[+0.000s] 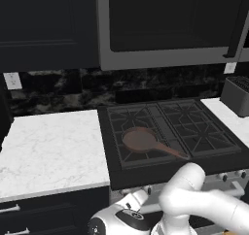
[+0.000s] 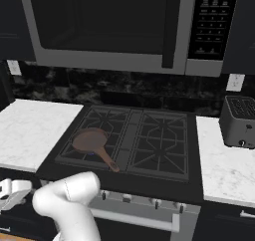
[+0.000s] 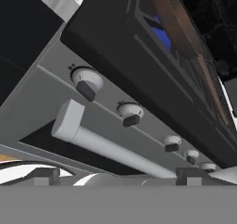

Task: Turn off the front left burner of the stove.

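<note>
At the left of the left base view, the white marble table (image 1: 48,146) is seen, with the stove (image 1: 170,132) to its right at centre frame. The front left burner (image 1: 141,144) occupies the near-left quarter of the cooktop and carries a copper pan (image 1: 143,139) whose handle points to the lower right. In the hand view a blue flame (image 3: 162,35) is visible under the pan, so the burner is judged to be lit.

In the hand view, a row of knobs is set along the silver front panel, running from upper left to lower right above the bar handle (image 3: 106,146). The leftmost knob (image 3: 87,83) is judged to govern the front left burner.

The claw (image 3: 118,177) is seen at the lower edge, fingertips spread wide and nothing held. It sits near the panel but not yet at the knob. For a sound grasp, the claw should be brought up and left, centred on the leftmost knob, the fingers set either side of its dark bar, and only then closed and rotated.
</note>
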